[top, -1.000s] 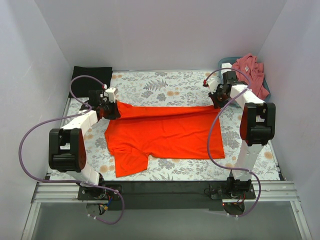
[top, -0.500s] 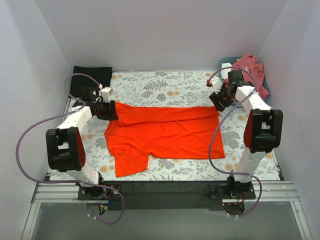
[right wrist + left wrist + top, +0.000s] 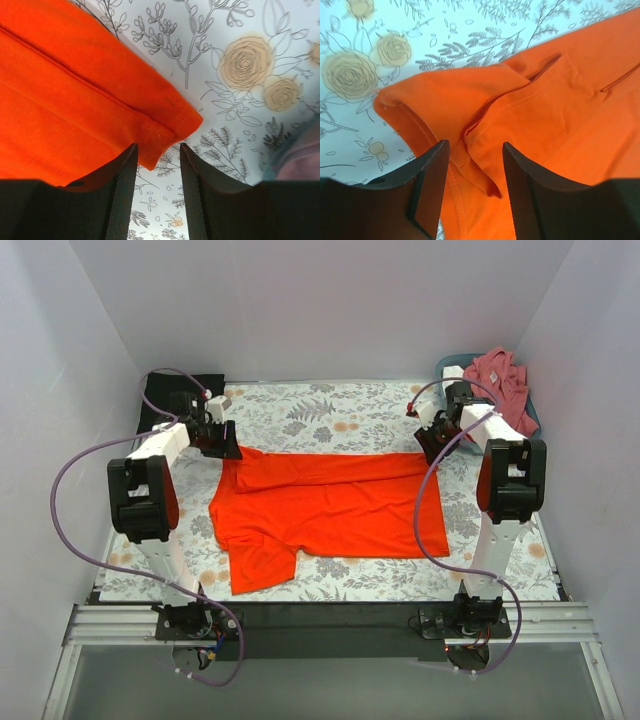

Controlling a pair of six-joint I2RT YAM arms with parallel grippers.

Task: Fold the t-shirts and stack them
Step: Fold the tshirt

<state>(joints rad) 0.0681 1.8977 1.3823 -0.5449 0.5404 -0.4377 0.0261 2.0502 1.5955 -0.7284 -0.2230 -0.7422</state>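
The orange-red t-shirt point(image 3: 330, 505) lies on the floral table covering, its far edge folded over toward the middle. My left gripper point(image 3: 222, 445) is open just above the shirt's far left corner; in the left wrist view its jaws point(image 3: 472, 150) straddle a folded hem of orange cloth point(image 3: 530, 100) without pinching it. My right gripper point(image 3: 432, 447) is open at the far right corner; the corner point(image 3: 165, 130) hangs free between its jaws point(image 3: 157, 150). A dusty-pink t-shirt point(image 3: 503, 380) is heaped in the basket. A black folded t-shirt point(image 3: 180, 392) lies at the far left.
The blue-grey basket point(image 3: 448, 366) stands at the far right corner. White walls close in the table on three sides. The floral covering point(image 3: 330, 410) shows beyond the shirt and along the near edge point(image 3: 400, 575).
Both grippers have let go of the shirt's far corners and the left one has drawn back toward the far edge. The folded far edge now lies flat on the shirt.
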